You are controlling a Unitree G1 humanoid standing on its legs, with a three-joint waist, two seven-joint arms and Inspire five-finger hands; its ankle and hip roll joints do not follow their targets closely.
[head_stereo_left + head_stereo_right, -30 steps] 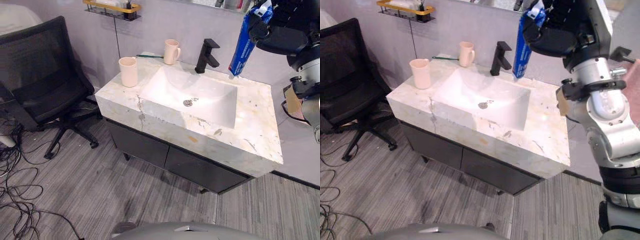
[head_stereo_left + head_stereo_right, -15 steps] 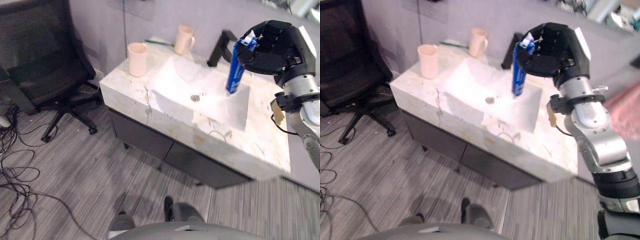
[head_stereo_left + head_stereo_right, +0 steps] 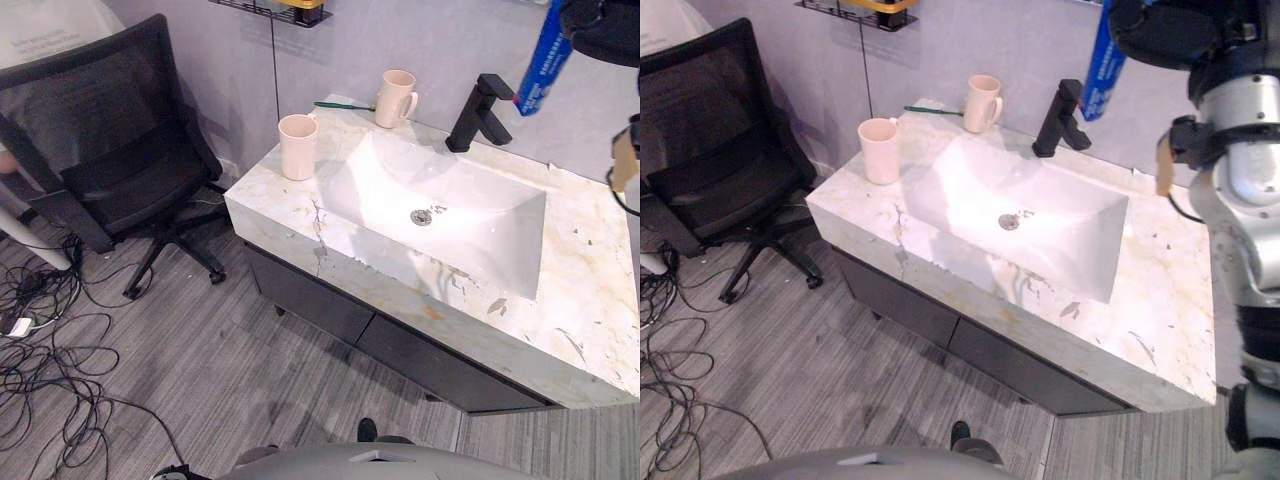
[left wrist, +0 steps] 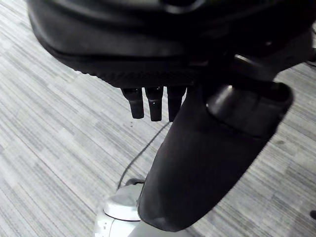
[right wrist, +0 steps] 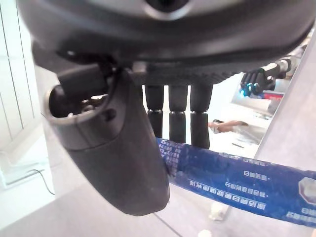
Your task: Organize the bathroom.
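Blue tube (image 3: 1103,62) held up high by the right hand (image 3: 1165,30), above the back of the bench (image 3: 1170,300) near the black tap (image 3: 1060,118); it hangs clear of the bench. Right fingers (image 5: 170,111) and thumb pinch the tube (seen close in the right wrist view). White sink (image 3: 440,215) sits in the bench. One pink cup (image 3: 298,146) at the bench's left edge, another cup (image 3: 396,97) at the back by a green toothbrush (image 3: 343,105). Left hand (image 4: 207,148) over the floor, fingers (image 4: 153,102) straight, holding nothing. Black chair (image 3: 110,160) left of the bench.
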